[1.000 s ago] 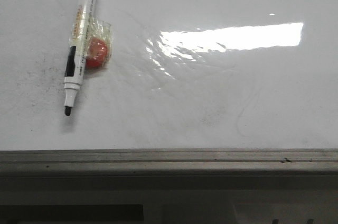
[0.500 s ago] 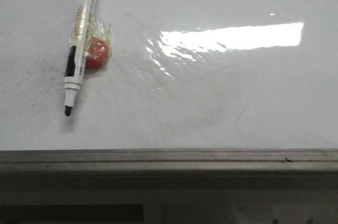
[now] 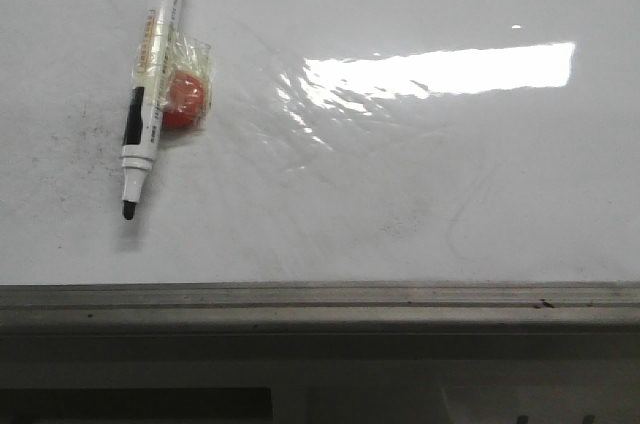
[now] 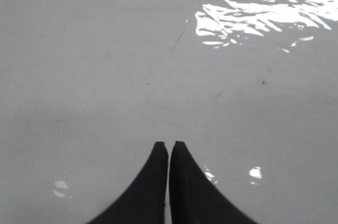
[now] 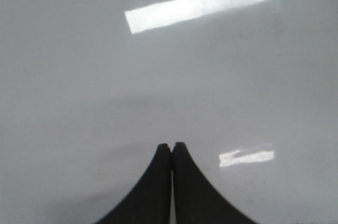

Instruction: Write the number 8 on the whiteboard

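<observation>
The whiteboard (image 3: 420, 174) fills the front view, glossy white with faint grey smudges and a grey metal edge rail (image 3: 320, 296) along its near side. No black marker number 8 shows on it. A white marker (image 3: 150, 84) with its black tip bare lies at the left, tip toward the rail. Neither gripper shows in the front view. My left gripper (image 4: 169, 145) is shut and empty over bare board (image 4: 105, 76). My right gripper (image 5: 171, 146) is shut and empty over bare board (image 5: 79, 86).
A red round thing in clear wrapping (image 3: 182, 99) lies against the marker's right side. A bright glare strip (image 3: 440, 71) sits at the board's right. Below the rail is a dark table front (image 3: 320, 384).
</observation>
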You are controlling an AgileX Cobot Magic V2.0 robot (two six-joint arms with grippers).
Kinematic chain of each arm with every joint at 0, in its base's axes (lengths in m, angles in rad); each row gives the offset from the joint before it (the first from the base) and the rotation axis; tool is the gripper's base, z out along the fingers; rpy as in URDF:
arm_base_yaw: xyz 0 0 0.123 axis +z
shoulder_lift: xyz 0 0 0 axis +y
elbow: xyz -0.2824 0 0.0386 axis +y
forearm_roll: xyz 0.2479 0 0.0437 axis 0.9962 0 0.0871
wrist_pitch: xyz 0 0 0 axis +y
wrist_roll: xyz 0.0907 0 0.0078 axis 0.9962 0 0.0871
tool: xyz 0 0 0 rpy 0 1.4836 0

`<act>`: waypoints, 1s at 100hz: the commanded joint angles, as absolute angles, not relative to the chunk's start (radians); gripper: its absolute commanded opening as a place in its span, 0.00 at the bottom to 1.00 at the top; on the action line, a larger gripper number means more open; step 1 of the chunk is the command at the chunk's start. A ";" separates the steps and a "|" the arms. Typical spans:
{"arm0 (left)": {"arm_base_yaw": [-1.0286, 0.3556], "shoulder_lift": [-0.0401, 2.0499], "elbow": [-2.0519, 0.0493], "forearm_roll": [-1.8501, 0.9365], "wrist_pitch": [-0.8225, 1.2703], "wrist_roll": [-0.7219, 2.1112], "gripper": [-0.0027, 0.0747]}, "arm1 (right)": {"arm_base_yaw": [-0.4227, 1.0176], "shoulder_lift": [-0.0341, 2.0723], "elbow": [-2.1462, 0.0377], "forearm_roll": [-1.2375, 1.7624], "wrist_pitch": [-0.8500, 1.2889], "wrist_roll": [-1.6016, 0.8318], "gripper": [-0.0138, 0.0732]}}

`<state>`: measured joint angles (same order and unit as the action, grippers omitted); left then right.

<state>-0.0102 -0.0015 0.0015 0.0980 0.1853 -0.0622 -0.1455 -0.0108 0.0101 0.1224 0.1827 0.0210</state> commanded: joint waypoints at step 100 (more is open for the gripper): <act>-0.023 0.065 -0.215 0.015 0.096 -0.078 0.09 | -0.126 0.146 -0.300 0.138 0.493 0.000 0.09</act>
